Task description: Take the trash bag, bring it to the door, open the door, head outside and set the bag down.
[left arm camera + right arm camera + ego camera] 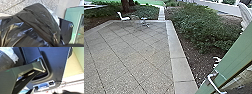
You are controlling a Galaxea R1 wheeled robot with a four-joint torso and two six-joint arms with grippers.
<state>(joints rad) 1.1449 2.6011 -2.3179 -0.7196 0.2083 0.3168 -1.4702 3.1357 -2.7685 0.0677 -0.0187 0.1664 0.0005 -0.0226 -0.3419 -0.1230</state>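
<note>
Trash bag close by L wrist; green door approx. 2 o'clock

Nearest: bag, clock pos. can't be told. Prob. light, soft, slippery; load apt to shift, thin film easily torn if snagged. Best grasped at gathered neck, poss. nr pale strands (ties?), not by loose film. Whether L gripper or R gripper is spread, pressed together or pinching can't be told. Film is dark, glossy, creased; pale crinkled plastic is bunched along one edge. Next out: door, flat & smooth-looking, w/ bent white handle approx. 2 o'clock. Gritty paving is laid at 11, smoother kerb at 12, leafy hedge at 1. Farthest: white chair, 11.
</note>
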